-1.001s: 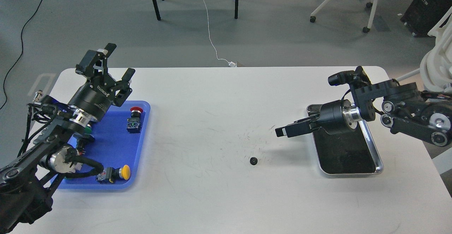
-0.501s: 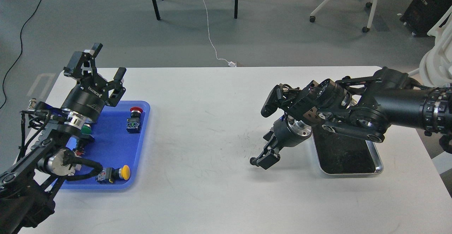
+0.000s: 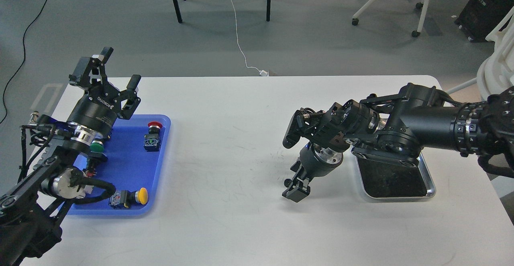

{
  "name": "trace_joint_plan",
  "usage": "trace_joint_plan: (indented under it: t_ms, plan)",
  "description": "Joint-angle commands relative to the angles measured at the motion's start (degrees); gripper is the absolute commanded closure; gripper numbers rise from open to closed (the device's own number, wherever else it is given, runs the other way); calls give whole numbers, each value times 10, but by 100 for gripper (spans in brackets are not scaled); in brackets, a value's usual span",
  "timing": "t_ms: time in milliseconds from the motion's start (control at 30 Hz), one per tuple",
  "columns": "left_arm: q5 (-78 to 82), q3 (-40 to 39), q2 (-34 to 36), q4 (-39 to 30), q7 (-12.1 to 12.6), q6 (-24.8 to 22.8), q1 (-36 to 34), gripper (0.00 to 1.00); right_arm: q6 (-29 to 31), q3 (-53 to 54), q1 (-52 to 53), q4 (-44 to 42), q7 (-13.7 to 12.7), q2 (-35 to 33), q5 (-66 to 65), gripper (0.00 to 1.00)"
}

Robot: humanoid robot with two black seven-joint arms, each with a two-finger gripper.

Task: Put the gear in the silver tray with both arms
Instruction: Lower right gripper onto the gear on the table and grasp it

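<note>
A small black gear (image 3: 287,182) lies on the white table, left of the silver tray (image 3: 430,182). My right gripper (image 3: 295,185) points down at the table right beside the gear, its dark fingers (image 3: 297,195) slightly apart, one on each side of the gear. Whether they touch the gear cannot be told. The right arm crosses over the tray's far end and hides it. The tray's dark floor holds nothing that shows. My left gripper (image 3: 119,67) is open and empty, raised above the far left corner of the table.
A blue plastic tray (image 3: 160,165) on the left holds a red-capped button (image 3: 154,126), a blue switch block (image 3: 151,142), a green button (image 3: 96,147) and a yellow-capped button (image 3: 141,195). Chairs and cables stand on the floor beyond the table.
My right arm swung left from over the silver tray and came down onto the gear. My left gripper drew back and left a little, staying open.
</note>
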Motion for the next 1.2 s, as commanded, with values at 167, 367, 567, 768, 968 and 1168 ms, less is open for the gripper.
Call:
trace_joint_plan:
  t_ms: [167,367,567,768,968,1168]
  plan:
    - [0,-3,-1,-2,0,0,0,2,-2,-2,3,-10,0,17,0,43]
    - [0,-3,-2,-1,0,0,0,2,-2,-15,6,-10,0,20,0,43]
    - [0,-3,-2,-2,0,0,0,2,-2,-21,15,-10,0,22,0,50]
    - [0,-3,-7,-2,0,0,-1,2,-2,-24,17,-10,0,25,0,61]
    - [0,-3,-9,-2,0,0,0,2,-2,-32,17,-11,0,30,0,65]
    - [0,-3,-8,-2,0,0,0,2,-2,-34,17,-11,0,32,1,68]
